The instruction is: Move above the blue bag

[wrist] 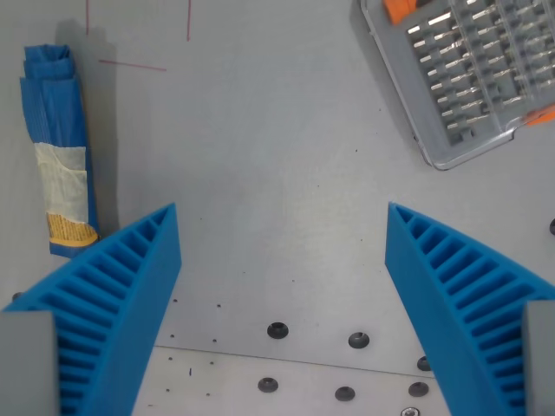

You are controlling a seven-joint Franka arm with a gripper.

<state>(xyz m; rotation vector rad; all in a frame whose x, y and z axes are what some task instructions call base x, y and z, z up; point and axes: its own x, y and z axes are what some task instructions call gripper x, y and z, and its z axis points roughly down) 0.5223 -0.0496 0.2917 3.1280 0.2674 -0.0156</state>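
- The blue bag (pixel 59 149) lies folded at the wrist view's left edge, flat on the grey table (pixel 277 156). Its long axis runs up and down in the picture.
- A pale label with an orange band sits on the bag; its writing is too small to read.
- The gripper (pixel 282 227) is wide open and holds nothing. The bag is to the left of its left finger (pixel 121 286), so I judge the move must go leftward.
- A clear bit case (pixel 464 74) lies at the upper right, well apart from the bag.
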